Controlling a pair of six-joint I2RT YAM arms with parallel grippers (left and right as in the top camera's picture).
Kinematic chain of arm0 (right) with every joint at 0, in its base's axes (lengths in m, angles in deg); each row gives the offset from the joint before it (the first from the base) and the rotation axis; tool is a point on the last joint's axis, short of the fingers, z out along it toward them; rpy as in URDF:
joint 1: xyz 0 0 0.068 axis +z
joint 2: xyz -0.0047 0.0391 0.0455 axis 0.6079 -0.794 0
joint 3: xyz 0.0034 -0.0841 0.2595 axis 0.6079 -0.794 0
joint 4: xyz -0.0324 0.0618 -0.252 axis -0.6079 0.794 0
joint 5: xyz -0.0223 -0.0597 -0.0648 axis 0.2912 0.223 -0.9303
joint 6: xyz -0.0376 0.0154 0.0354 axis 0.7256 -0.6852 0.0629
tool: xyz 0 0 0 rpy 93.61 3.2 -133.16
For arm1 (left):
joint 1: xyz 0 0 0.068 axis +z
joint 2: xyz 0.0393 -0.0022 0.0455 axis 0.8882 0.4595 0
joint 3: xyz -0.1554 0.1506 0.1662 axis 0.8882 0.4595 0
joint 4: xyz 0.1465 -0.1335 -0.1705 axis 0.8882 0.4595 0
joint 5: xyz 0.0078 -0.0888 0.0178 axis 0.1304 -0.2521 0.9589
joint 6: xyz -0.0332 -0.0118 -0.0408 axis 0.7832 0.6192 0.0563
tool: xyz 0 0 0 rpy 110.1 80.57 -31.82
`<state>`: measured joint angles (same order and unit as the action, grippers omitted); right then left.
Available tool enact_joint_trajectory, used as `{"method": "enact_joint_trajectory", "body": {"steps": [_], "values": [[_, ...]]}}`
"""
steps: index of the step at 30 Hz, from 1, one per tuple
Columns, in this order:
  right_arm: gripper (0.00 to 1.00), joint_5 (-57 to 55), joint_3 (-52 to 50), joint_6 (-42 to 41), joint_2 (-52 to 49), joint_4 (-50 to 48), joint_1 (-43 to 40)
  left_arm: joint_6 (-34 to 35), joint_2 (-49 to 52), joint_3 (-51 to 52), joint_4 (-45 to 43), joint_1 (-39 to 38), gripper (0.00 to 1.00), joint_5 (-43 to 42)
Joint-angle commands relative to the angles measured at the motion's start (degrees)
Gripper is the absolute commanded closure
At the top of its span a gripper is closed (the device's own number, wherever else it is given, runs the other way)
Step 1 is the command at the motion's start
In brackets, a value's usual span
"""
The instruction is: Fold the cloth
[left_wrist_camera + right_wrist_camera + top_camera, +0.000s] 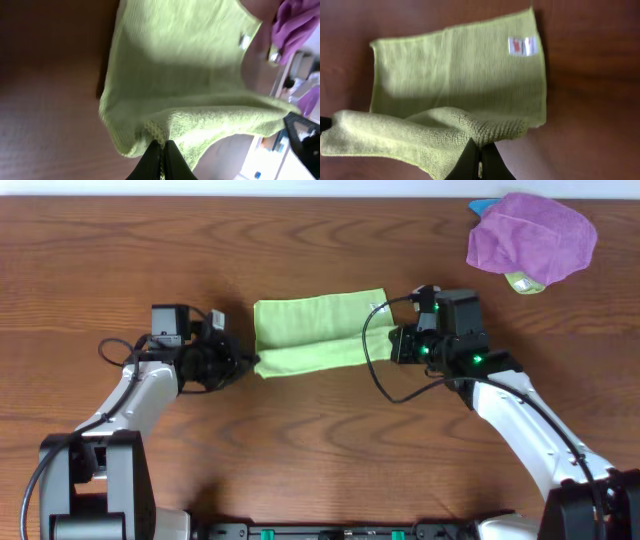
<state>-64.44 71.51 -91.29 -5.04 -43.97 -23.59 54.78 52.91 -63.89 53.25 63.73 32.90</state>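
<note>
A light green cloth lies on the wooden table between my two arms, its near edge lifted and partly folded over. My left gripper is shut on the cloth's near left corner. My right gripper is shut on the cloth's near right corner. In the right wrist view the far half of the cloth lies flat, with a white label near its far right corner. The lifted near edge hangs between the two grippers.
A purple cloth is bunched at the table's back right corner, over a blue and yellow-green item. The brown wooden table surrounds the green cloth.
</note>
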Motion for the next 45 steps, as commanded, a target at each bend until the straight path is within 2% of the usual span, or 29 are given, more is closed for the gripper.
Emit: {"method": "enact_joint_trajectory", "body": {"steps": [1,9,15,24,45], "values": [[0.99,-3.08,-0.04,-1.49,0.09,-2.54,0.11,4.72,-0.94,-0.15,-3.21,-0.22,0.94,2.43],[0.99,-4.79,-0.04,-1.46,-6.08,-12.81,0.11,8.79,-0.87,-0.15,-13.46,-2.99,0.94,11.76],[0.99,-4.94,-0.04,-1.49,-9.84,-19.04,0.11,9.09,0.15,-0.15,-16.76,-3.80,0.94,15.54],[0.99,-7.04,-0.02,-1.42,-13.70,-24.22,0.11,10.82,6.23,-0.15,-25.55,-4.26,0.94,16.72],[0.99,-9.92,0.37,-0.76,-21.88,-33.38,0.07,11.69,15.21,-0.17,-38.91,-4.28,0.94,18.91]]}}
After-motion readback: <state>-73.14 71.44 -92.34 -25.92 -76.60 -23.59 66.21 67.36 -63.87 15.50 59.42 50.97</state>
